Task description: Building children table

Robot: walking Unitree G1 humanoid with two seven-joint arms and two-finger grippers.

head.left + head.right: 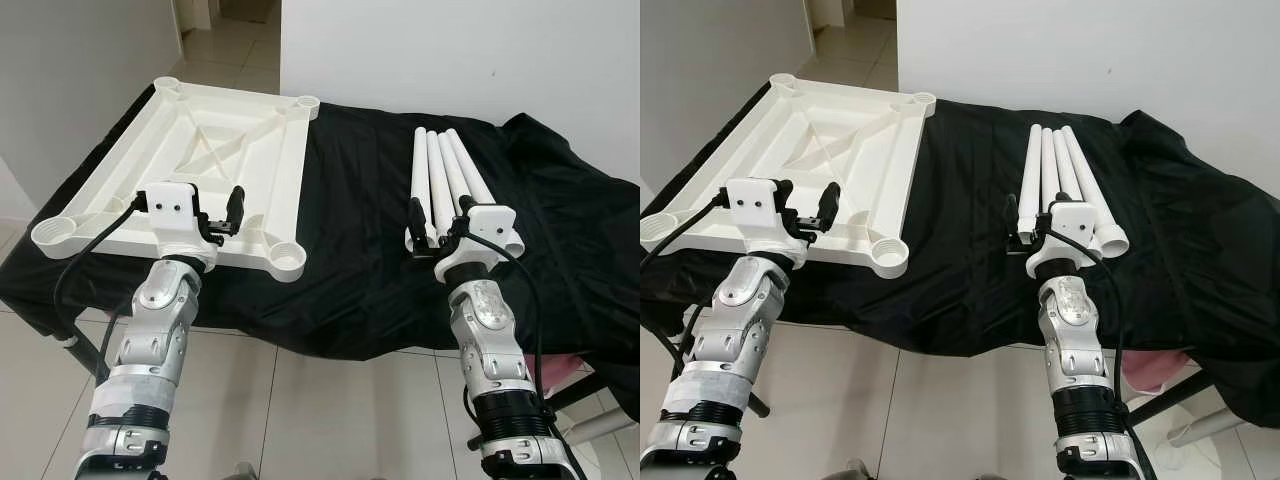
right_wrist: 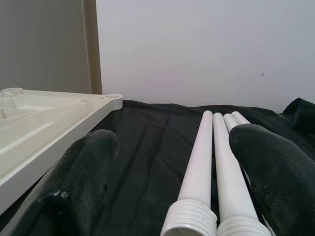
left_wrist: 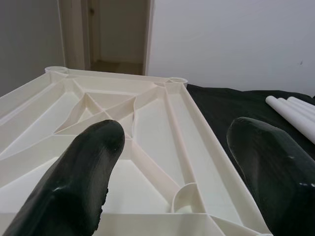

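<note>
With both grippers apart, left gripper [image 1: 218, 222] over the tabletop [image 1: 190, 170] at the bench's left end and right gripper [image 1: 437, 228] at the legs [image 1: 447, 180], these look light, stiff, slippery; grip mid-shaft.

Home interior, pale tiled floor [image 1: 300, 400], plain white wall [image 1: 450, 50], doorway [image 3: 118, 34] to another room
</note>
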